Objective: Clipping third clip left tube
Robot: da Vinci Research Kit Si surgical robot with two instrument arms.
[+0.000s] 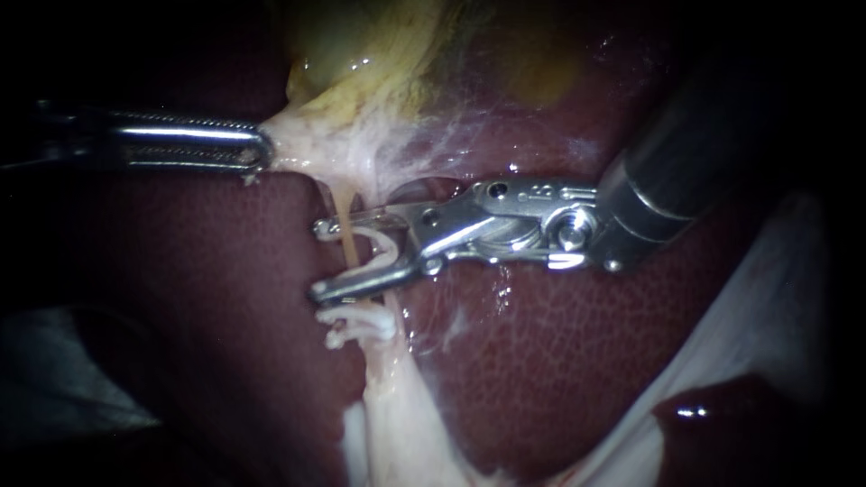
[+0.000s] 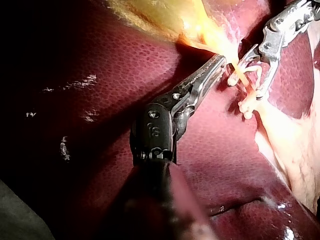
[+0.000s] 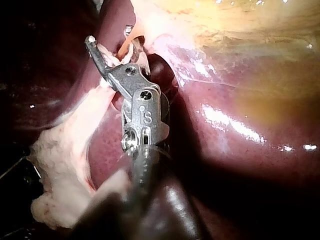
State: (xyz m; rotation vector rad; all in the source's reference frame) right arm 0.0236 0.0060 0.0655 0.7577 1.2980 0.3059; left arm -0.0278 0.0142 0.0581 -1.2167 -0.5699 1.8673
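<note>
left instrument [image 1: 260, 149]: comes in over the dark left side of the liver [image 1: 559, 361]; jaws closed flat on the pale tissue [image 1: 316, 144] under the gallbladder [image 1: 361, 45], which fans out taut from the tips
right instrument [image 1: 318, 258]: shaft from the upper right, lying across the liver's face; jaws parted wide with a clear gap, one on each side of the tube, not clamped on it
tube [image 1: 350, 242]: thin yellowish strand, runs from the pale tissue down over the middle of the liver and passes through the gap between the right instrument's jaws
upper clip [image 1: 379, 242]: white, curved, inside that gap just beside the tube; cannot tell whether it sits in the jaws or on the tube
lower clip [image 1: 361, 323]: white, on the strand just below the lower jaw, very near it
in the way: webby strands of pale tissue close behind the upper jaw; lower clip crowds the lower jaw; pale flap [image 1: 397, 424] hangs from under the clips toward the liver's lower edge
open room: bare liver beyond the jaw tips toward its left side; only a short gap between the two instruments' tips; bare liver under the right instrument's wrist
edges: pale band [image 1: 749, 307] along the liver's lower right edge; left edge lost in dark, nothing readable there
</note>
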